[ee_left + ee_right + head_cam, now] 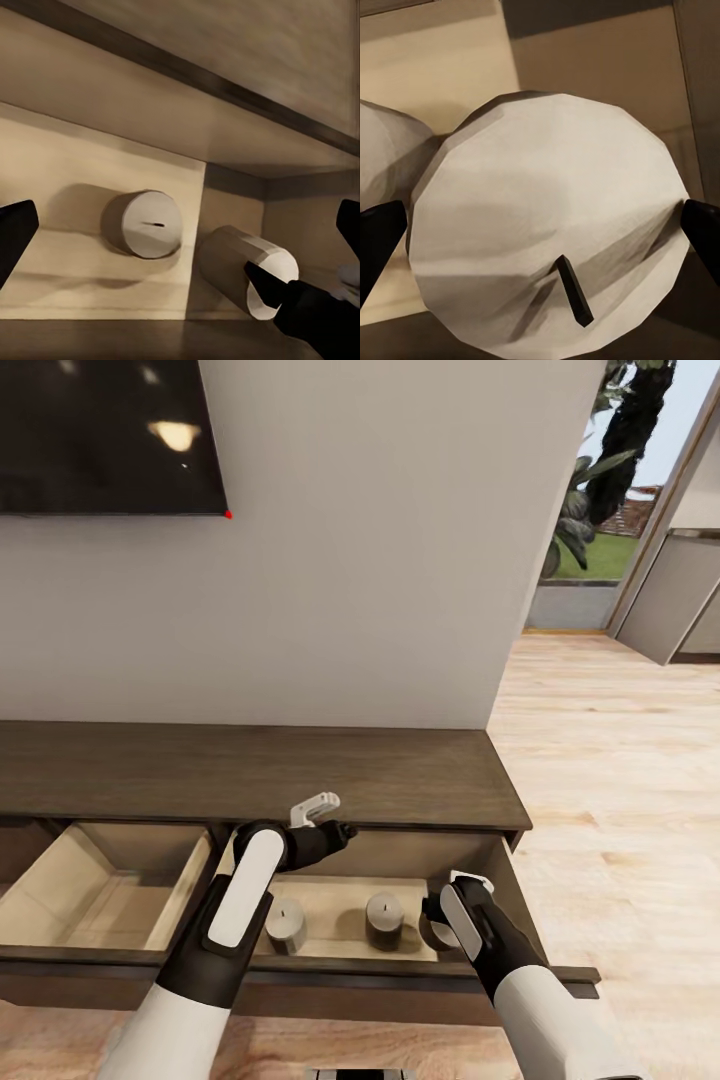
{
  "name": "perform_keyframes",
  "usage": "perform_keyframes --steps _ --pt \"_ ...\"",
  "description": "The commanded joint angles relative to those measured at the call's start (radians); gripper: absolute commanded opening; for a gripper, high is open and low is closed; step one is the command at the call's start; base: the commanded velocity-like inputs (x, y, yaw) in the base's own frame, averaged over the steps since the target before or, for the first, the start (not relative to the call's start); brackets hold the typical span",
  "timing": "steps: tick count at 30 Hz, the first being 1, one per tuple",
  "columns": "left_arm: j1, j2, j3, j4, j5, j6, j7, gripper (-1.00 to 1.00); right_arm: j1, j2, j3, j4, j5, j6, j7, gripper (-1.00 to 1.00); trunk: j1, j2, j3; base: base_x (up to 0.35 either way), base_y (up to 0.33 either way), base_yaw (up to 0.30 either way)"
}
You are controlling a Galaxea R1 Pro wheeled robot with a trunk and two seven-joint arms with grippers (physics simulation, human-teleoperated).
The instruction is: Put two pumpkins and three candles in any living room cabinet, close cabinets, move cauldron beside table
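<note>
The cabinet (250, 770) is seen with two drawers pulled out; two candles (287, 925) are stood near the front edge of the right drawer (330, 905). A third candle (547, 240) is framed between the spread fingertips of the right gripper (440, 920), low at that drawer's right front corner; whether it is touched cannot be told. The left gripper (320, 810) is held open and empty over the drawer's back edge. Candle placement is judged in hand; release and withdrawal are called for next. The third candle is mostly hidden in the head view.

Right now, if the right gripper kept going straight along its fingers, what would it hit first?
The candle directly beneath the right gripper: its wick end faces the wrist camera and sits between the open fingertips, inside the cabinet drawer. Contact looks close, though depth is unclear.
</note>
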Motion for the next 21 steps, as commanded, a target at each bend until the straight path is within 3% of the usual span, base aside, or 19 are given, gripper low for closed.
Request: perform_keyframes --steps 1,21 --pt "-0.001 0.000 -0.001 -0.001 0.011 0.001 0.011 1.00 0.000 -0.001 0.004 -0.001 -0.010 0.002 -0.010 -1.00 0.000 0.000 -0.001 0.000 0.000 0.000" --pt "0.002 0.000 -0.003 -0.003 0.013 0.002 0.009 1.00 0.000 -0.002 0.002 -0.001 -0.010 0.001 -0.011 -1.00 0.000 0.000 -0.001 0.042 0.000 0.000"
